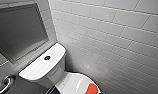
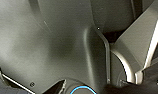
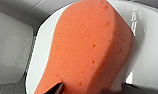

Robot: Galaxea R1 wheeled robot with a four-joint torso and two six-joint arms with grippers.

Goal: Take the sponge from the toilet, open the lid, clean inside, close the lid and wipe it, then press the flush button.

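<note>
The white toilet (image 1: 42, 67) stands in a tiled corner, and the dark round flush button (image 1: 47, 57) sits in the middle of its cistern top. Its lid (image 1: 73, 83) is down. The orange-red sponge (image 1: 93, 88) lies on the lid's front part. The right wrist view has the sponge (image 3: 90, 47) very close, resting on the white lid (image 3: 150, 50). My right gripper (image 3: 95, 90) is open, its dark tips standing on either side of the sponge's near end. My left gripper holds nothing.
A grey recessed panel (image 1: 18, 30) is set in the wall behind the cistern. A metal grab bar (image 1: 6, 83) is mounted low at the left. A white tiled wall (image 1: 115, 37) runs close along the toilet's right side.
</note>
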